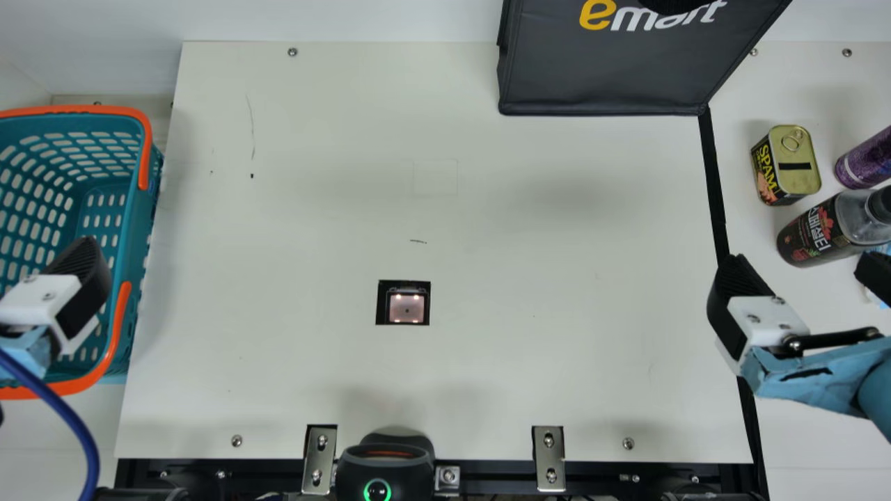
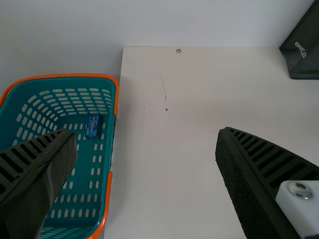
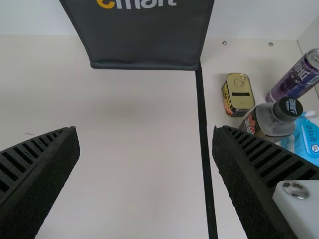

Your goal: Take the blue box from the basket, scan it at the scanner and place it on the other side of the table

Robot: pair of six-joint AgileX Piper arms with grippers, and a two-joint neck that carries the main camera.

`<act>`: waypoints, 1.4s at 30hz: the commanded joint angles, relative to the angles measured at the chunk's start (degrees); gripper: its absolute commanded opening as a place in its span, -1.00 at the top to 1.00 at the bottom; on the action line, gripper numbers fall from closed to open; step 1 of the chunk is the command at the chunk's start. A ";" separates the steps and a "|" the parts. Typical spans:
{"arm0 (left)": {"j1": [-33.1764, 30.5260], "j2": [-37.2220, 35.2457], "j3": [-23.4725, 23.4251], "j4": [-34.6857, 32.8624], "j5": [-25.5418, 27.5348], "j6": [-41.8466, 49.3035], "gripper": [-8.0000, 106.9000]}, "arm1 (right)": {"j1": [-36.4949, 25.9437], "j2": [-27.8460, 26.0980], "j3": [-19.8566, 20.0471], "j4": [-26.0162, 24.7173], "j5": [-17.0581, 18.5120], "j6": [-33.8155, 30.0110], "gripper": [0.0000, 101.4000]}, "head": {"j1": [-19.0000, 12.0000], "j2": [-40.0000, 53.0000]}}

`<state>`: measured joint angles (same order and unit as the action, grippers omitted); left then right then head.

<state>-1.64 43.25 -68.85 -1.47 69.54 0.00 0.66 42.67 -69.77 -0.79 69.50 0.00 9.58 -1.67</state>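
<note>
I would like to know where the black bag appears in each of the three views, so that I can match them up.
Main view: the black bag is at the top edge, right of centre.
Left wrist view: top right corner, cut off by the border.
Right wrist view: top edge, slightly left of centre.
Shared landmark: the straight far edge of the table.

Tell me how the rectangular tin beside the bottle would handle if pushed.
The tin should stay stiff, since it looks like rigid metal with a pull-ring lid. It would probably slide rather than roll, given its flat sides and merely rounded corners. A low push seems unlikely to tip it: it stands squatter than the bottle.
</note>
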 commanded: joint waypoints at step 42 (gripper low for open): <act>18.61 5.88 -1.99 2.41 -3.69 -7.74 -0.71 | 0.00 0.00 0.00 0.00 0.00 0.00 -0.87 | -1.66 20.09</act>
<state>13.79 48.75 -70.74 1.24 66.19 -8.00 0.66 42.67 -69.77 -0.79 69.50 0.00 9.58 18.19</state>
